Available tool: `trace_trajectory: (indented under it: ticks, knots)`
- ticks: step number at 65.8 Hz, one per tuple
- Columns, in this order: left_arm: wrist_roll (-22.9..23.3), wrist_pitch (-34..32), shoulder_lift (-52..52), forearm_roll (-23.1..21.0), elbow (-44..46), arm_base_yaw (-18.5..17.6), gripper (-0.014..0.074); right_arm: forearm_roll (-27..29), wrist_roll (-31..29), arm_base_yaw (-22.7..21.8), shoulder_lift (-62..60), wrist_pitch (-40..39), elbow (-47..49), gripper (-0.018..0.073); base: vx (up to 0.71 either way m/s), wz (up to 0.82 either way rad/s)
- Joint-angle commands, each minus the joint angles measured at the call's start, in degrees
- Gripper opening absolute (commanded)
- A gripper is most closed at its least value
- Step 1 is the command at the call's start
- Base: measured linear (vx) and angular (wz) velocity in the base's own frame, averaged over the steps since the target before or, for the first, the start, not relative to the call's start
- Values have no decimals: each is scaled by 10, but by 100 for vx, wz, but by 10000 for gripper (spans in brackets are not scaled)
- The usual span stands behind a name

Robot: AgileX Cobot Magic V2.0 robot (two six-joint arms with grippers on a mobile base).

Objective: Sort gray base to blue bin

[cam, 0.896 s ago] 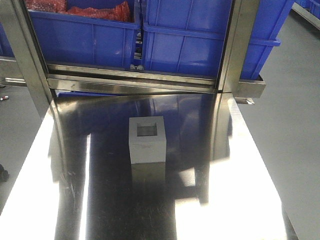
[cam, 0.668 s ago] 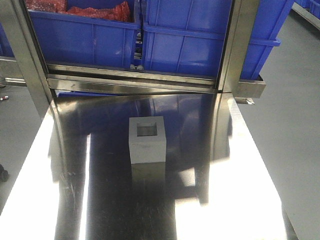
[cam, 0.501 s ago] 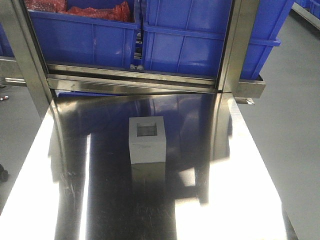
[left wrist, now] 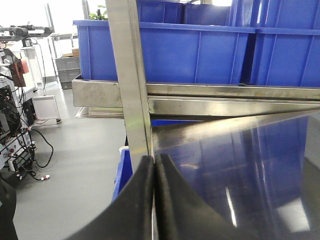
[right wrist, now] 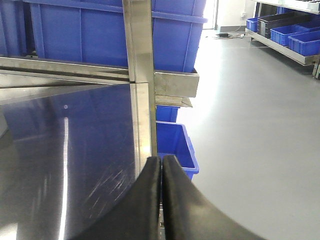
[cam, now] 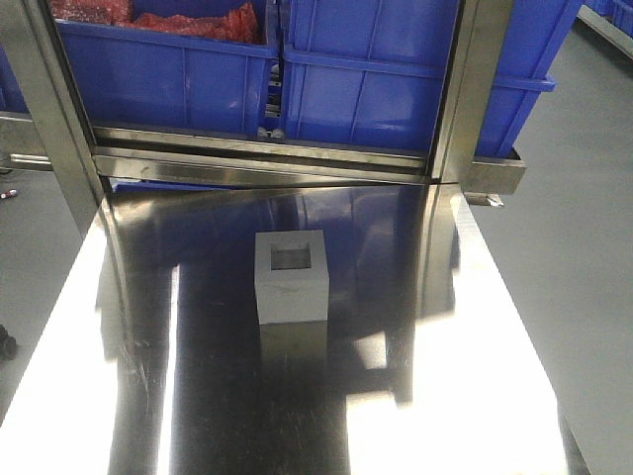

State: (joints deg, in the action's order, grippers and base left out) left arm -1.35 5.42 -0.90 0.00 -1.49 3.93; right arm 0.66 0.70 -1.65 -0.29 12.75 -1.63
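The gray base (cam: 292, 277) is a small gray block that stands in the middle of the shiny steel table (cam: 475, 376), its square hollow facing up. Neither gripper shows in the front view. My left gripper (left wrist: 155, 161) is shut and empty, over the table's left edge. My right gripper (right wrist: 161, 160) is shut and empty, over the table's right edge. A blue bin (right wrist: 176, 146) sits low on the floor beside the table's right edge. Another blue crate (left wrist: 123, 172) shows below the left edge. Their floors are hidden.
Blue crates stand on a steel shelf behind the table: one with red bags (cam: 163, 69) and one to its right (cam: 366, 84). Steel posts (cam: 457, 89) rise at the table's back corners. Gray floor lies on both sides.
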Motion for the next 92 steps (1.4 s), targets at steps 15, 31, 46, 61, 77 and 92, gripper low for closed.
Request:
trace_trajectory:
  ticks: [15,31,46,61,77,92]
  knots:
    - [6,-46,-6,-6,12,-2,-6,-3,-7,-2,10,-42,-1,-5,0,0]
    - [6,-58,-6,-6,16,-2,-6,-3,-7,-2,10,-42,-1,-5,0,0]
    - [6,-68,-6,-5,16,-2,-6,-3,-7,-2,10,-42,-1,-5,0,0]
    - [13,-63,-2,-5,73,-2,-6,-3,-7,-2,10,-42,-1,-5,0,0]
    - [-35,66,132,0,239,-2,-6,-3,-7,-2,10,-42,-1,-5,0,0]
    - [-49,111,251,0,321,-2,-6,-3,-7,-2,10,-42,-1,-5,0,0]
